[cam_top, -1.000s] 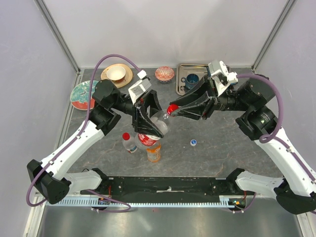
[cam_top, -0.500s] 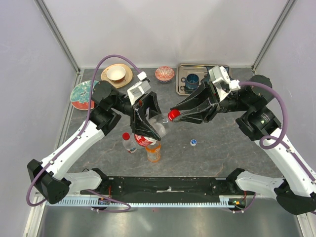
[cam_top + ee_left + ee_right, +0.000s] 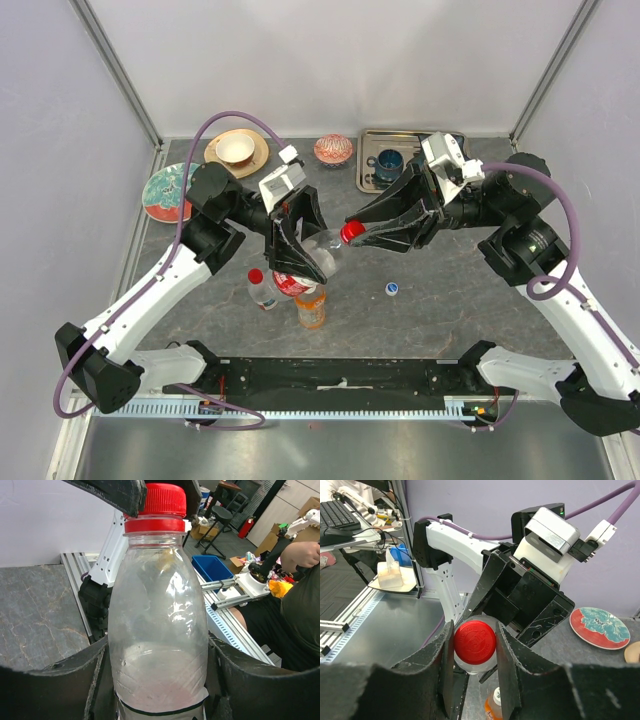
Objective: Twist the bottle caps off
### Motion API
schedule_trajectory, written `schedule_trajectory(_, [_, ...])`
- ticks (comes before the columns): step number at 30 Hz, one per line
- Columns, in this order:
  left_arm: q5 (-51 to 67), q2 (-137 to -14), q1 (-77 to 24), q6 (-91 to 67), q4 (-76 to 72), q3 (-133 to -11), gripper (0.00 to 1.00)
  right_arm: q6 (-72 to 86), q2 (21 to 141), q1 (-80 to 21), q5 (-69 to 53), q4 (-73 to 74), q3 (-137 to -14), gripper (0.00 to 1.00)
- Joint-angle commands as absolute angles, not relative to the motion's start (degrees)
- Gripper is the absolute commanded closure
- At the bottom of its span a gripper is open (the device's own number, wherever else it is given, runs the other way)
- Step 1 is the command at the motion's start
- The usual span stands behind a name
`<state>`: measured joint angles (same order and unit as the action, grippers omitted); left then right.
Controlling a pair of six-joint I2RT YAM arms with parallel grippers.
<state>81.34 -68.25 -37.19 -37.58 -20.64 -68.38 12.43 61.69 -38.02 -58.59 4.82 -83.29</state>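
Now left hand (image 3: pixel 303 256) clasps clear bottle (image 3: pixel 157 605) — right hand (image 3: pixel 474 652) pinches its red cap (image 3: pixel 165 500).

A robotics lab is suggested: a keyboard (image 3: pixel 337 513), a blue crate (image 3: pixel 211 568), a fire extinguisher (image 3: pixel 246 528) and aluminium rails (image 3: pixel 347 616) are seen around the bench (image 3: pixel 35 605).

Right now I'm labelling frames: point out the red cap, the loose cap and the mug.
Red cap (image 3: pixel 475 640), right wrist view, flat top.
Loose cap (image 3: pixel 391 289), top external view, its top.
Mug (image 3: pixel 388 163), top external view, its mouth.
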Motion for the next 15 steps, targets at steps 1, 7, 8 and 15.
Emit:
schedule_trajectory(1, [78.9, -65.6, -36.7, -34.1, -24.6, -70.2, 0.47, 14.1, 61.7, -38.1, -59.6, 11.1, -81.7, 0.6])
schedule_trajectory(7, [78.3, -65.0, -36.6, -33.7, -24.0, -69.7, 0.46, 14.4, 61.5, -38.1, -58.4, 11.0, -81.8, 0.54])
schedule_trajectory(8, [78.0, -65.0, -36.5, -33.5, -23.7, -69.6, 0.46, 14.5, 61.5, -38.1, -58.3, 10.9, -81.8, 0.53])
schedule_trajectory(15, [74.6, -63.9, -35.7, -31.8, -22.4, -68.9, 0.46, 15.2, 61.3, -38.0, -56.3, 10.9, -82.4, 0.4])
